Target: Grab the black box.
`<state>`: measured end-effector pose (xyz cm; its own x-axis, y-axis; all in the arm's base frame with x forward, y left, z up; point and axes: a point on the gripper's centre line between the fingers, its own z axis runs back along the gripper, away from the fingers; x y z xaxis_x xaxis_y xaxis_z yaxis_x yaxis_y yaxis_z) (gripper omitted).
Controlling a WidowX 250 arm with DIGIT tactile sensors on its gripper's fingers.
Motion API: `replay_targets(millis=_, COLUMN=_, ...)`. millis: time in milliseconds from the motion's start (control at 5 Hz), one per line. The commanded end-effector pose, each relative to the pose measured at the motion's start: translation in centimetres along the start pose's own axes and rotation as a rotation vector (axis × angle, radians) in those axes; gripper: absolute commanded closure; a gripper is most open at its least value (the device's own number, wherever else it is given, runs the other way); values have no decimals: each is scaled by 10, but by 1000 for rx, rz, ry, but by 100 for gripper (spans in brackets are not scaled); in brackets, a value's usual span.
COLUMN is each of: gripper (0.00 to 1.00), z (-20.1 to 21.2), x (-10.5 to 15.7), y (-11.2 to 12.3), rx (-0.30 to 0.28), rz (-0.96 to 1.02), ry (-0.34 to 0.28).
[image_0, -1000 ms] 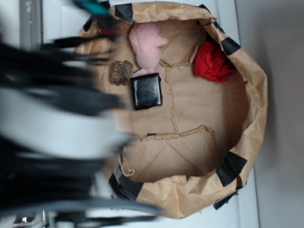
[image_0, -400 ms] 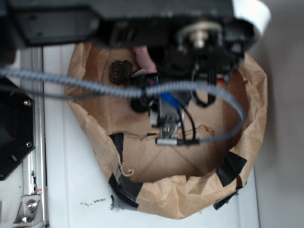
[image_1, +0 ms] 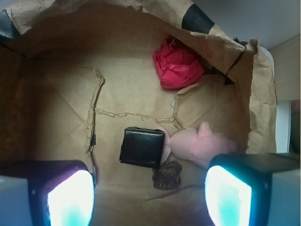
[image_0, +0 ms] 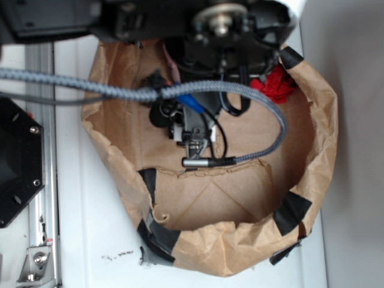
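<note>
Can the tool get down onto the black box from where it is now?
Probably yes. In the wrist view the black box lies flat and uncovered on the brown paper, between the open tool's fingers. The pink plush toy touches one edge, so that side is tight.

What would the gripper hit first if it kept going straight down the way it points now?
Most likely the black box: in the wrist view it lies roughly midway between the open gripper fingers, slightly ahead. Depth is unclear, so the small brown lump beside it might be touched too.
</note>
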<state>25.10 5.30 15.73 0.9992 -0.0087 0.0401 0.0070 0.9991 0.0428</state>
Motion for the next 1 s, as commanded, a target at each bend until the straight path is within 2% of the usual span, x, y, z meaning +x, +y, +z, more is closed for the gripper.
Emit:
replay_targets(millis=0, gripper=0, z=12, x=0, y=5, rx=13, rz=26, ry=-42)
replay_targets(millis=200, gripper=0, z=-17, x=-1, y=-6, rx=17, rz=53, ry=-99)
replay_targets(millis=400, gripper=0, z=-49, x=9, y=-10, rx=30, rz=69, ry=-109)
replay_targets(millis=600, gripper=0, z=-70, x=13, y=-6, rx=65, rz=62, ry=-107)
replay_targets(millis=800, gripper=0, z=-86, x=22, y=8, rx=89, rz=69, ry=-76)
